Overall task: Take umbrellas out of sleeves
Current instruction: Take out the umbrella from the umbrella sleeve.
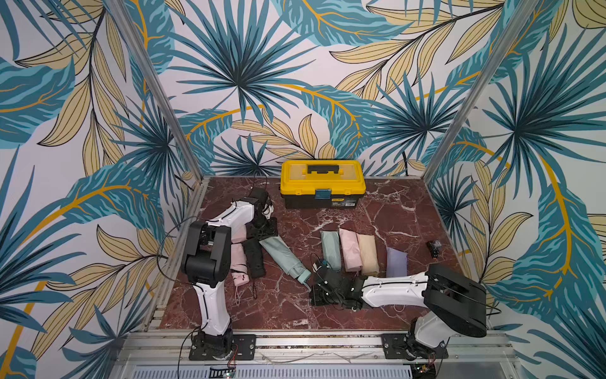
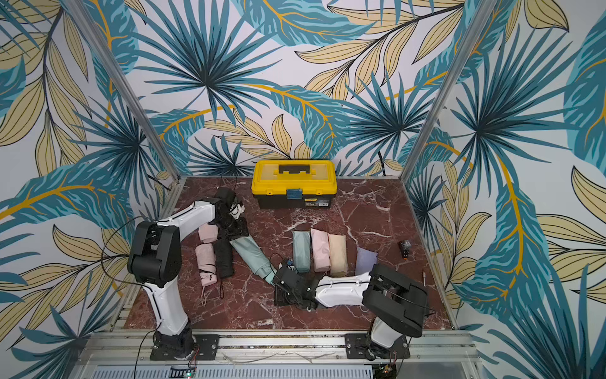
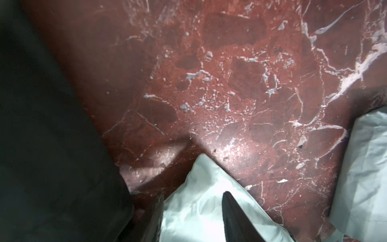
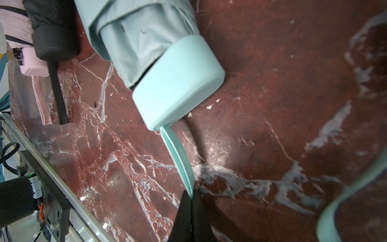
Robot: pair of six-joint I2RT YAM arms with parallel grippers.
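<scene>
**Inspector:** Status of right gripper (image 4: 191,194)?

**Assistant:** Closed tight on the wrist loop (image 4: 178,155) of the mint umbrella (image 1: 296,270), a little way off its handle (image 4: 178,83).

**Inspector:** Left gripper (image 3: 192,193)?

**Assistant:** Jaws stand partly apart over the far end of the mint sleeve (image 3: 201,184). One finger (image 3: 234,218) lies across the limp cloth. Whether anything is pinched cannot be told.

**Inspector:** Location of the umbrella?

**Assistant:** Slantwise on the marble table (image 1: 393,210), handle toward the robot. The handle end sticks out of the sleeve and the far part is covered. To one side lies the black umbrella (image 1: 255,259). To the other is a row of four filled sleeves: second mint sleeve (image 1: 330,249), pink sleeve (image 1: 350,249), beige sleeve (image 1: 368,254) and lilac sleeve (image 1: 396,262).

**Inspector:** Other items?

**Assistant:** Pink umbrella (image 1: 239,265) beside the black one, both bare. Yellow-lidded toolbox (image 1: 323,183) at the rear.
</scene>
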